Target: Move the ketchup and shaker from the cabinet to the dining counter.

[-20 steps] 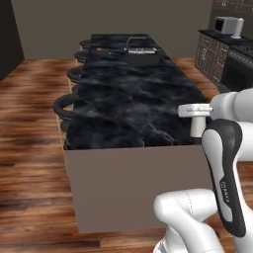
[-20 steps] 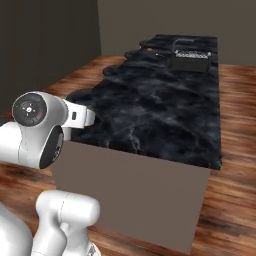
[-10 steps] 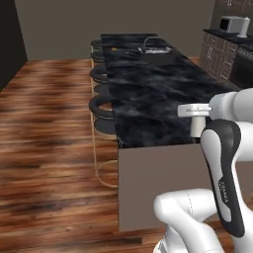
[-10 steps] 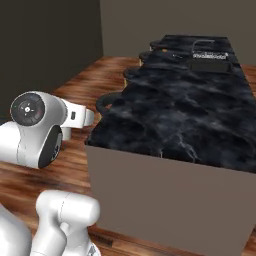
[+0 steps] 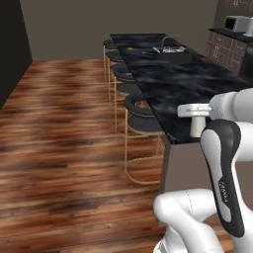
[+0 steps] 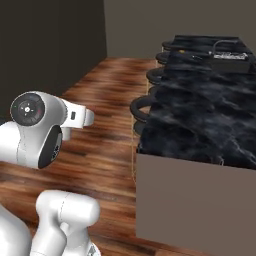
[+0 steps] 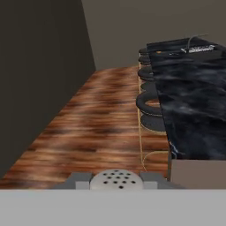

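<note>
Shaker (image 7: 116, 179) sits pinched in the end effector (image 7: 115, 182): perforated rounded cap showing between the two grey fingers (image 7: 79, 180) at the bottom of the hand view, jaws pressed against its sides. Body below the cap hidden, so depth of grip cannot be told. Carried above wooden floor (image 5: 64, 148), near the short end of the desk (image 5: 183, 84) but not yet over it; black marble top with white veins, beige side panel (image 6: 195, 205) facing the base. Stools (image 5: 141, 111) lined along the desk's left edge, black seats on thin gold legs.

Handling, as judgement: small, light, rigid cylinder, likely smooth and a bit slippery; round wall gives narrow contact lines, so can pivot or slide if tilted or swung fast. Best hold across the mid-body, below the cap, axis upright. Cap holes up — keep level to avoid spilling. Not fragile-looking, but tips easily on set-down given narrow base; lower flat onto bare marble well in from the edge, release only once seated.

Ketchup: cannot tell where. Small dark items (image 5: 165, 49) at the desk's far end, too small to identify.
</note>
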Motion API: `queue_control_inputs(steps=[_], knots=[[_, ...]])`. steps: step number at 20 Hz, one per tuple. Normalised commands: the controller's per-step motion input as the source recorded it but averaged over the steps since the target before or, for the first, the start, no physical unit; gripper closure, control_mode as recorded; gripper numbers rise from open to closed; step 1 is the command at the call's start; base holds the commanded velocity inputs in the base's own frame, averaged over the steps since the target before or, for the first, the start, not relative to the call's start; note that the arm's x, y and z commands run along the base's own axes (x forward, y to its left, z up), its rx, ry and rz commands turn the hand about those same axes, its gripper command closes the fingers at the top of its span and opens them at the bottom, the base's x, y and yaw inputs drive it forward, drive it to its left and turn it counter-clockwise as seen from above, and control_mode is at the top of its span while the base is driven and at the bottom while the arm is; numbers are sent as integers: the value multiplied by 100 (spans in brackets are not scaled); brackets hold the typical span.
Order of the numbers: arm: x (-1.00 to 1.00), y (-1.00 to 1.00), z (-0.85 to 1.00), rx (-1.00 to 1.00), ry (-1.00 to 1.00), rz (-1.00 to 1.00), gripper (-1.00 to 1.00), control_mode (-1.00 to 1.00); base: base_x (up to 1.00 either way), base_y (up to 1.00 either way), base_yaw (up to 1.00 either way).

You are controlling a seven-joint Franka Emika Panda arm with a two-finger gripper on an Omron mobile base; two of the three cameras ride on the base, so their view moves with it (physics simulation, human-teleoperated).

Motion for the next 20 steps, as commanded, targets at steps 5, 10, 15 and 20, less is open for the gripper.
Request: queue_control_inputs(steps=[5,10,15,20], knots=[[0,0,0,0,0,0,100,100,65,100,-12],[0,0,0,0,0,0,100,100,100,100,-16],[0,0,0,0,0,0,100,100,100,100,-19],[0,0,0,0,0,0,100,100,100,100,-24]])
